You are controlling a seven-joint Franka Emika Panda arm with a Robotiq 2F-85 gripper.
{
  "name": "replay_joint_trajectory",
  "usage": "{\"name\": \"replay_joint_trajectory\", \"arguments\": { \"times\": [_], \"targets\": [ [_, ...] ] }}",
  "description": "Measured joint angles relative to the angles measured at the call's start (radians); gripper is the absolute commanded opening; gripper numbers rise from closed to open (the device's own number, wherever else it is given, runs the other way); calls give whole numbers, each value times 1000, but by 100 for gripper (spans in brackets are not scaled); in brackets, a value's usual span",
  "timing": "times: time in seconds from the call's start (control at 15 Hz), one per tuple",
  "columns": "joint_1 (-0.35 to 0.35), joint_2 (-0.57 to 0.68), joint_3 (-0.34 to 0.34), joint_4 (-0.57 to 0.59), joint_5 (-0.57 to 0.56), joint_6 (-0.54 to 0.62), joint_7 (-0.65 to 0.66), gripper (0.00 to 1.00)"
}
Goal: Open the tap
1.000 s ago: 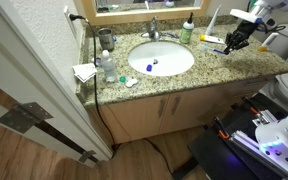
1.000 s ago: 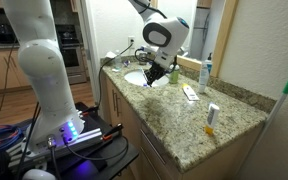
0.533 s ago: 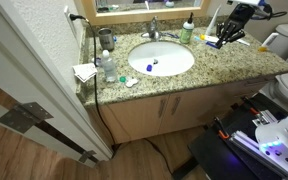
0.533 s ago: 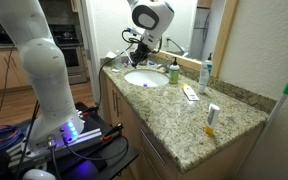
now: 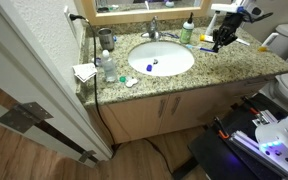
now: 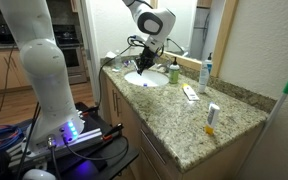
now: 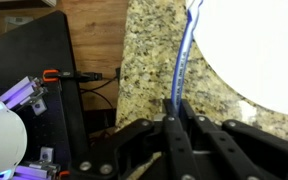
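Observation:
The tap is a small chrome faucet at the back of the white basin. My gripper hangs over the counter to the right of the basin, apart from the tap. In the wrist view the jaws are shut on a thin blue stick that runs up to the basin's edge. In an exterior view the gripper is at the basin's rim, and I can make out the tap just behind it.
A green bottle stands beside the tap. This soap dispenser is behind the basin. White tubes lie on the granite counter. A cup and clutter sit on the counter's far end.
The gripper rose, then came down again, ending a little closer to the basin. It stays shut on the blue stick.

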Motion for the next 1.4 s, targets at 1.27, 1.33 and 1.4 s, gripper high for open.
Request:
{"name": "replay_joint_trajectory", "arguments": {
  "times": [1.27,1.33,1.4],
  "targets": [
    [88,338,13,370,-172,-53,487,2],
    [88,338,12,370,-172,-53,487,2],
    [88,338,11,370,-172,-53,487,2]
  ]
}}
